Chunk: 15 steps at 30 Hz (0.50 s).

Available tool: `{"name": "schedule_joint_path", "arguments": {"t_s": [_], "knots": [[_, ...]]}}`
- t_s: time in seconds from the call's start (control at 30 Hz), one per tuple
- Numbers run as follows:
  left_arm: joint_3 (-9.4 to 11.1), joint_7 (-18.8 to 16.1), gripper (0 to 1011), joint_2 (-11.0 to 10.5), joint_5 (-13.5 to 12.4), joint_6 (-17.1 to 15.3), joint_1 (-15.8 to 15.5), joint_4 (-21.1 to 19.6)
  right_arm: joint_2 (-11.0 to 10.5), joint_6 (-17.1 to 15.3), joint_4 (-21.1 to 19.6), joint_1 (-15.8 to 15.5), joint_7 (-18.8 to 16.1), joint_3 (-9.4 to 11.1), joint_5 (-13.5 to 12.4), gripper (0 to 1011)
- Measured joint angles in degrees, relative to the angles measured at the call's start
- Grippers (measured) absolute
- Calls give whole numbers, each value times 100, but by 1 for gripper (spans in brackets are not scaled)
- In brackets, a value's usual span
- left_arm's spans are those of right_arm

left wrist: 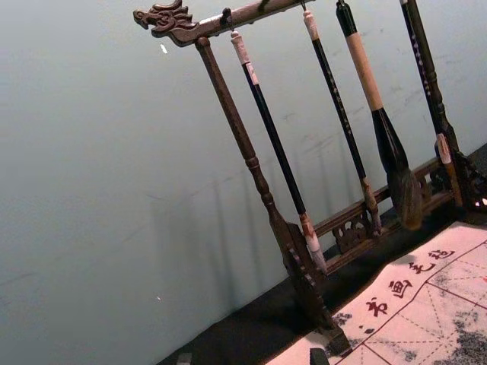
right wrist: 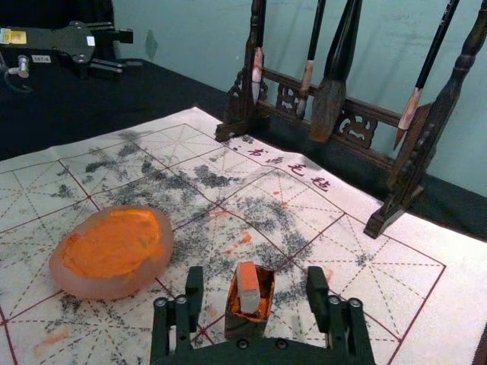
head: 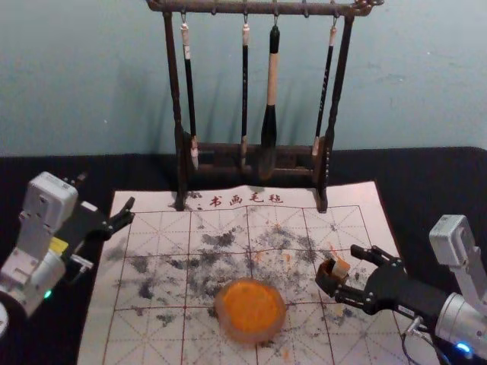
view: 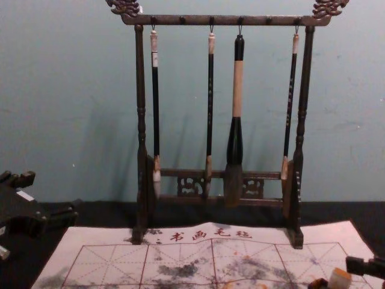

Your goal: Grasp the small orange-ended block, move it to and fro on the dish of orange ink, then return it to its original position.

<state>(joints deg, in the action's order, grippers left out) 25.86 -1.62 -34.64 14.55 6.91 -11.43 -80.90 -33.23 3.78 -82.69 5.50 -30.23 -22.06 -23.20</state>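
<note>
Closing too low, my right pincer (right wrist: 256,275) — spread, facing the orange-ended block (right wrist: 248,289) — could drag its box (right wrist: 243,328); my left gripper (head: 130,212) sits by the calligraphy felt (head: 350,198).

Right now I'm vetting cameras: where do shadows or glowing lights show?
Chest and left wrist views: soft shadows on the bluish wall beside the dark wooden brush rack; head view: a green light glows on the left arm, a blue one on the right arm.
</note>
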Motion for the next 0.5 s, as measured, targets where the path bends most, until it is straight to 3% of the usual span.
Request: {"name": "schedule_joint_path", "arguments": {"t_s": [0.33,0.5], "knots": [[0,-1,1001,0,0,0,0,0,-3,4,-4,0,5,-2,-5,504],[0,0,1001,0,0,0,0,0,-3,5,-4,0,7,-2,-7,388]]}}
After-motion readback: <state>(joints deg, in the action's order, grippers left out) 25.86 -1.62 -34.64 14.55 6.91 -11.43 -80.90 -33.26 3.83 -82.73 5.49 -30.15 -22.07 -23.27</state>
